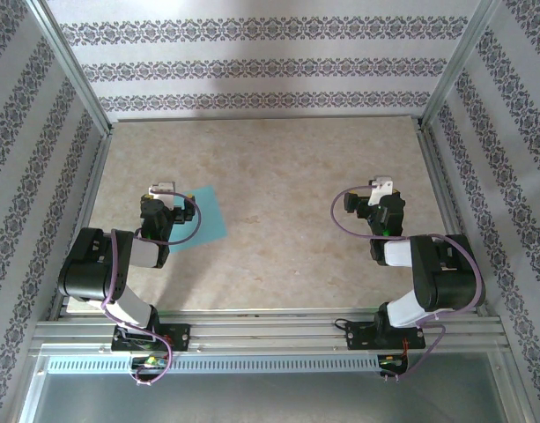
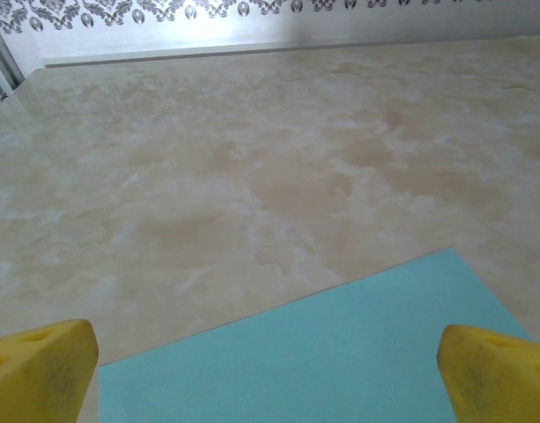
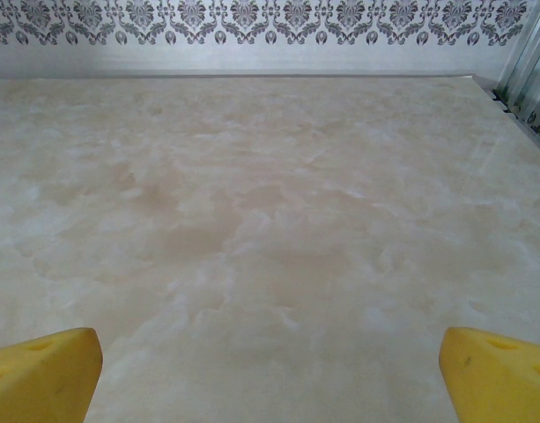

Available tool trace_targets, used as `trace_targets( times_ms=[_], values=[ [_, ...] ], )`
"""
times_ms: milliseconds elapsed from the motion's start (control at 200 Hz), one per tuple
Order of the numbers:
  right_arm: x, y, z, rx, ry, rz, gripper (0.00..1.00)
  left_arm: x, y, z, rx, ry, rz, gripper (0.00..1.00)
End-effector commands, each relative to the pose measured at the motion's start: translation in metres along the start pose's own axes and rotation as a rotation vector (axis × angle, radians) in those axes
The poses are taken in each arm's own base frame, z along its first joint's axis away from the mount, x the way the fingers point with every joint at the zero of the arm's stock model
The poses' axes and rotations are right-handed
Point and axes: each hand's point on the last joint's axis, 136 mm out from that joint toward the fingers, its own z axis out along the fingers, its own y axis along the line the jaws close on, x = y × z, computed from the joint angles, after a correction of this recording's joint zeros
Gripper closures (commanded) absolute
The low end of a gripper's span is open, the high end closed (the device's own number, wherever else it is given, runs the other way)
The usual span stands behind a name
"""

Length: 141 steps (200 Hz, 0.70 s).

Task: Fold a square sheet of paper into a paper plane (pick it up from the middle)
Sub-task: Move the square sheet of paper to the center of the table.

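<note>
The square sheet of paper (image 1: 208,218) lies flat on the table at the left, turquoise-blue and unfolded, partly hidden under the left arm. In the left wrist view the sheet of paper (image 2: 322,352) fills the lower frame between the yellow fingertips (image 2: 40,366). My left gripper (image 2: 270,374) hovers over the sheet's far left part, jaws wide open, holding nothing. My right gripper (image 3: 270,374) stands open over bare table at the right, far from the paper, also seen from above as the right gripper (image 1: 381,196).
The marbled beige table (image 1: 278,167) is bounded by aluminium frame rails and patterned walls on three sides. A metal rail (image 1: 270,330) runs along the near edge where both arm bases sit.
</note>
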Motion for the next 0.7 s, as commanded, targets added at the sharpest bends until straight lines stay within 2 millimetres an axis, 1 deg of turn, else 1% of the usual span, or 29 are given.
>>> trace_targets(
  times_ms=[0, 450, 515, 570, 635, 700],
  values=[
    [-0.006, 0.0, 0.003, -0.011, -0.018, 0.015, 0.02, -0.003, 0.01, 0.002, -0.039, -0.002, -0.023, 0.01],
    [-0.007, 0.001, 0.002, -0.015, -0.024, 0.013, 0.02, -0.004, 0.009, 0.001, -0.035, -0.011, -0.021, 0.01],
    [-0.015, 0.003, -0.003, -0.026, -0.043, 0.009, 0.02, -0.004, 0.008, -0.005, -0.025, -0.042, -0.018, 0.01],
    [-0.021, 0.003, -0.009, -0.02, -0.046, 0.008, 0.02, -0.009, 0.01, -0.011, -0.038, -0.072, -0.03, 0.01],
    [-0.031, -0.001, -0.017, 0.01, -0.059, 0.007, 0.02, -0.017, 0.015, -0.017, -0.058, -0.083, -0.037, 0.01],
    [-0.043, 0.003, -0.026, 0.027, -0.061, -0.012, 0.02, -0.028, 0.021, -0.023, -0.091, -0.077, -0.047, 0.01]
  ],
)
